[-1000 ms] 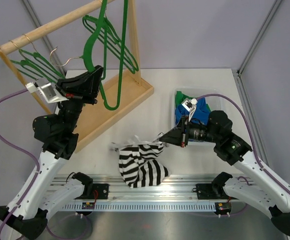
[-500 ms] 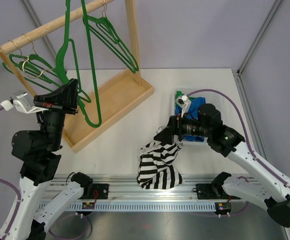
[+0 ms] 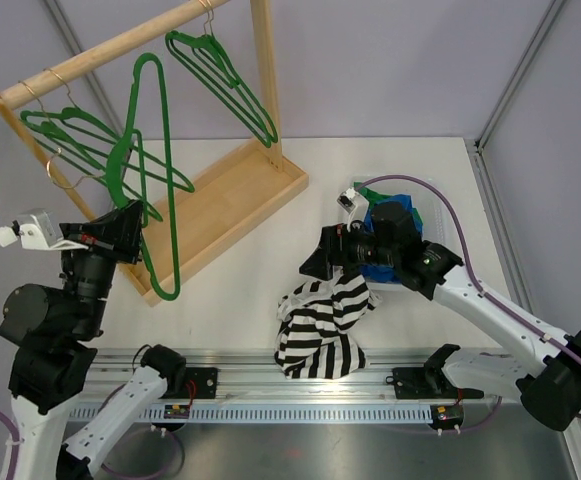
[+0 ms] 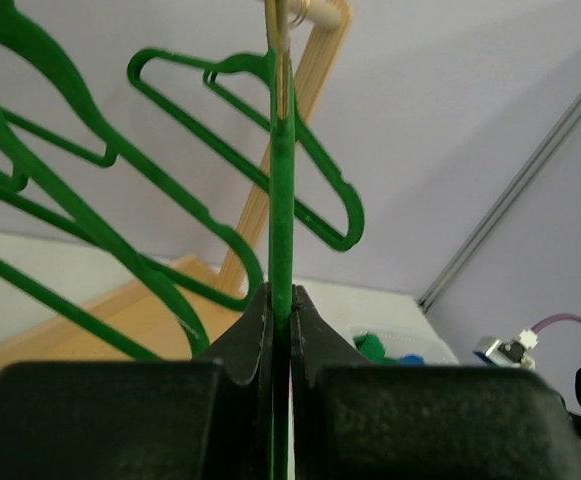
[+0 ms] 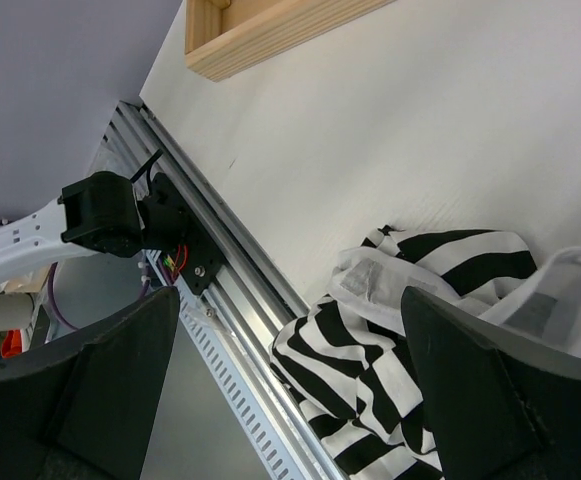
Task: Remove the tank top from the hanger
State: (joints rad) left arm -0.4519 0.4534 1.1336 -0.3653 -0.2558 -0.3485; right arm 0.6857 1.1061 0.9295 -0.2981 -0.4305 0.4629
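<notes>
- Since a second ago, the right tool (image 3: 313, 262) has gone from clamped to wide open, and the tank top (image 3: 320, 325) has shifted right along the tabletop (image 3: 240, 270).
- Over the same second, the left tool (image 4: 280, 300) has carried the hanger (image 4: 282, 200) leftward, away from the garment.
- The left tool is clamped tight on the green hanger's shoulder, and the hanger stands nearly upright in front of the wooden rack (image 3: 230, 190).
- The hanger's metal hook reaches up beside the rack's rod; whether it sits on the rod I cannot tell.
- The black-and-white striped tank top is off the hanger, heaped at the tabletop's near edge and partly over the metal rail (image 3: 270, 375).
- The right tool hovers just above the heap, a finger on either side of the cloth and nothing gripped.
- A bin (image 3: 415, 215) of blue and green cloth sits behind the right arm.
- Other green hangers (image 3: 225, 75) hang on the rod.
</notes>
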